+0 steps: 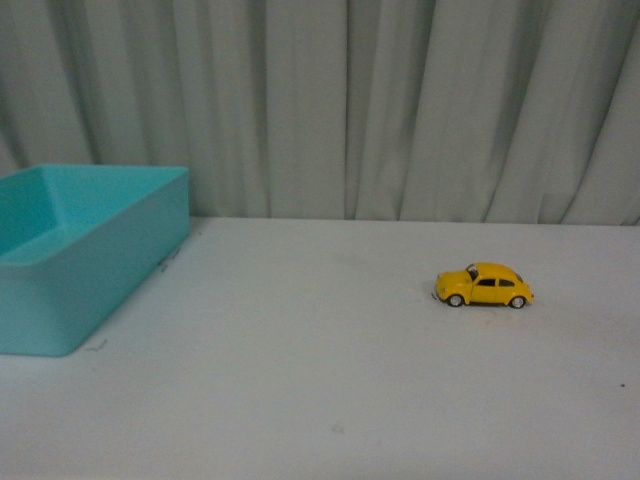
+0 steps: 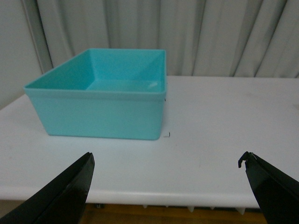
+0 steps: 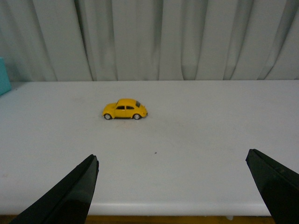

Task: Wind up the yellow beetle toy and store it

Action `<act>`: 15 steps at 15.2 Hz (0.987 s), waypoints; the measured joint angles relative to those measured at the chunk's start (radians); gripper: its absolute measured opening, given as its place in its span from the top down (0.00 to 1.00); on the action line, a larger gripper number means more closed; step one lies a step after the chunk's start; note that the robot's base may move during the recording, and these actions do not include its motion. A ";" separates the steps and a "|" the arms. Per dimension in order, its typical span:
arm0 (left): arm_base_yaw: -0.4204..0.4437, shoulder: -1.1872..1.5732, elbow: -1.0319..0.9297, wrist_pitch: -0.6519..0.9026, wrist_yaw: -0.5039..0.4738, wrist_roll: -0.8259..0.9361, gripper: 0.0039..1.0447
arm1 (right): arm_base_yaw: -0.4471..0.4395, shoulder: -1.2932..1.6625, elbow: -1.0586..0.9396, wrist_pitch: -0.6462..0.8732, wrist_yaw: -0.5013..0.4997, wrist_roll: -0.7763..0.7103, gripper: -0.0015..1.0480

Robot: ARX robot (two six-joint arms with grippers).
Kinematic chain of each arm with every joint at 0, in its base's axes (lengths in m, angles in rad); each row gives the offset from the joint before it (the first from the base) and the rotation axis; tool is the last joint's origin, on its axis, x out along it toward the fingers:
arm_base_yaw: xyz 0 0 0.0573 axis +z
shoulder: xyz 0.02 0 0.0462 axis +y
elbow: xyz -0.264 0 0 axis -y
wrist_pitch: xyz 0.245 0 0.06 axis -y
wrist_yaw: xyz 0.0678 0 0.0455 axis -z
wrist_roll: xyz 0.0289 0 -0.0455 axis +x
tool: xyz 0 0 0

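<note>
Yellow beetle toy (image 1: 484,285) stands on its wheels on the white table (image 1: 300,390), in the right half and nearer the far edge than the near one. It is side-on to the robot, and nothing touches it. Its body is glossy, with dark windows and small silver hubs; which end is its nose I cannot tell for sure.

A turquoise bin (image 1: 100,290) sits at the table's left side, well apart from the toy, with its back end close to the far edge. It is an open rectangular box, and the part of its floor that shows is bare. A pale pleated curtain (image 1: 350,100) hangs behind the far edge across the whole width.

The left tool (image 2: 166,157) hangs off the table's near edge, facing the bin's near wall. Its two dark fingers (image 2: 65,191) are spread wide, with nothing between them. The right tool (image 3: 172,156) also sits at the near edge and faces the toy, which lies well ahead of it, slightly toward the left finger. Its jaws are likewise released and spread wide, grasping nothing.
</note>
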 joint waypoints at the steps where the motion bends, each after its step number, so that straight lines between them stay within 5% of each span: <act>1: 0.000 0.000 0.000 0.002 -0.001 -0.001 0.06 | 0.000 0.000 0.000 0.000 0.001 0.000 0.06; 15: 0.000 0.000 0.000 0.001 -0.001 0.000 0.06 | 0.000 0.001 0.000 -0.001 0.000 0.002 0.06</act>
